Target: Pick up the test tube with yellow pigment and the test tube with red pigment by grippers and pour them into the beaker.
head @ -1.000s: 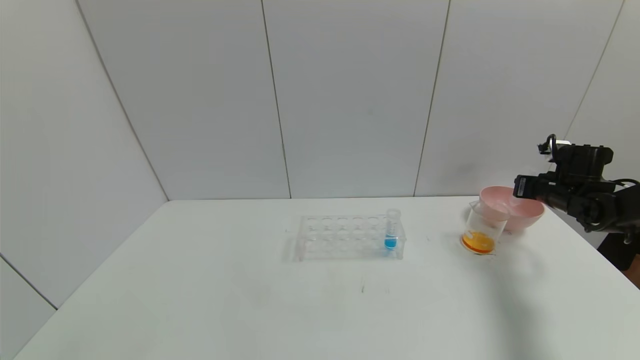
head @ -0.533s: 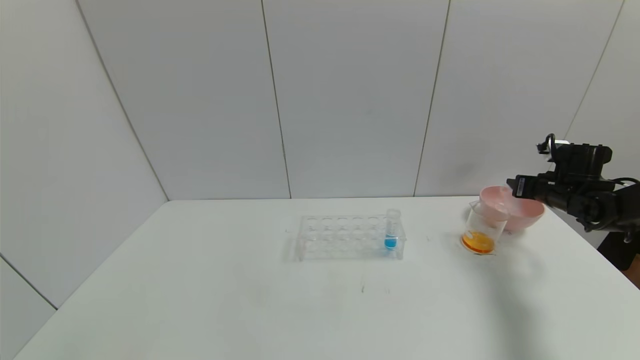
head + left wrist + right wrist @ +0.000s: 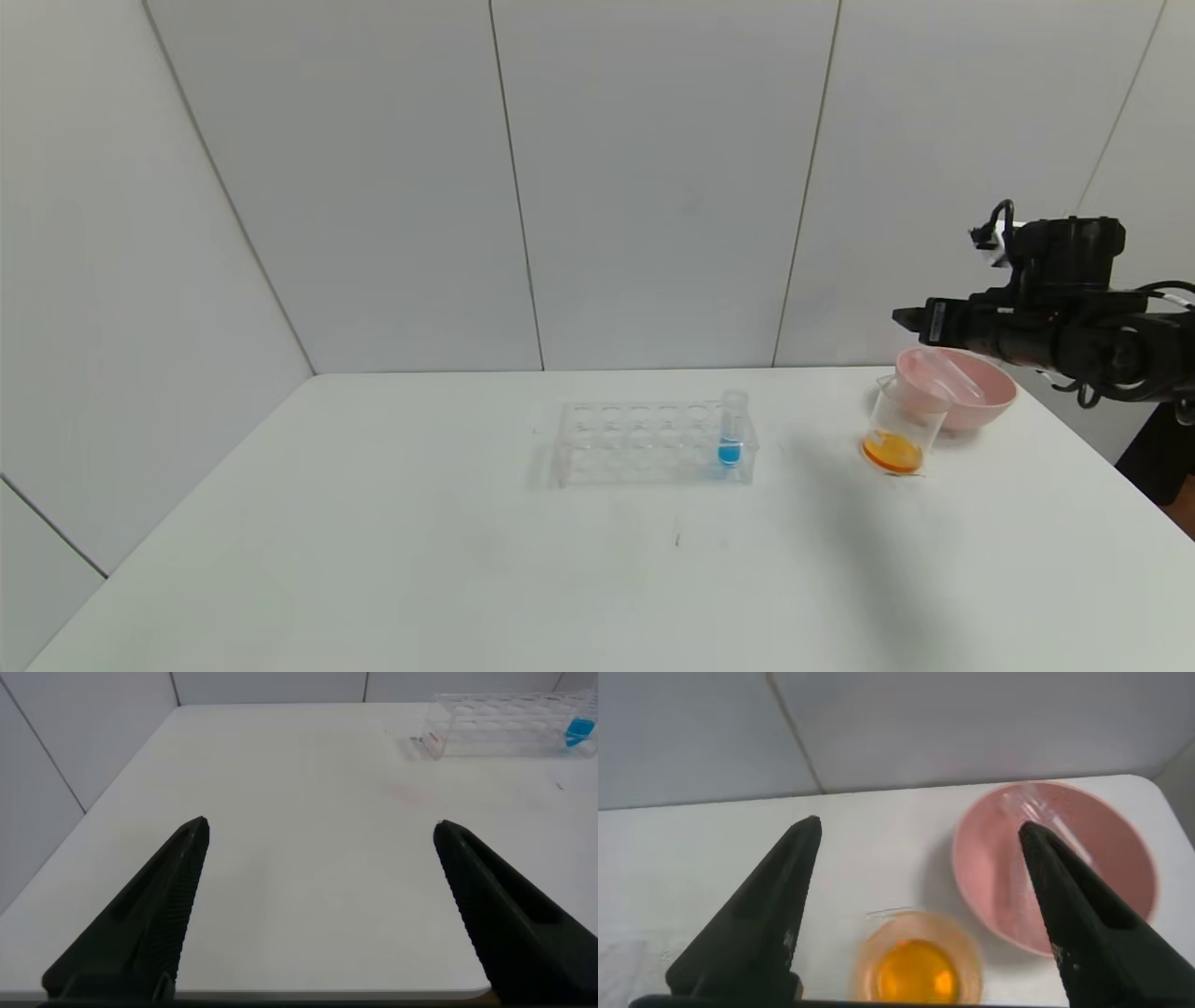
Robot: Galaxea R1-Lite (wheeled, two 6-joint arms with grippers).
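Note:
The beaker (image 3: pixel 899 428) stands at the table's right with orange liquid in its bottom; it also shows in the right wrist view (image 3: pixel 918 966). My right gripper (image 3: pixel 904 319) hangs open and empty above the beaker and the pink bowl (image 3: pixel 990 399); in its own view (image 3: pixel 920 826) the jaws stand wide apart. A clear tube (image 3: pixel 948 373) lies in the bowl with no coloured liquid visible, also seen in the right wrist view (image 3: pixel 1046 821); I cannot tell whether it held yellow or red. My left gripper (image 3: pixel 320 824) is open and empty over the table's left part, out of the head view.
A clear tube rack (image 3: pixel 644 444) stands mid-table and holds one tube with blue liquid (image 3: pixel 730 435); both show far off in the left wrist view, the rack (image 3: pixel 505 723) and the blue tube (image 3: pixel 579 733). The table's right edge lies just beyond the bowl.
My right gripper has risen and moved left, away from the pink bowl. The tube lying in the bowl is now uncovered. The beaker and rack have not moved.

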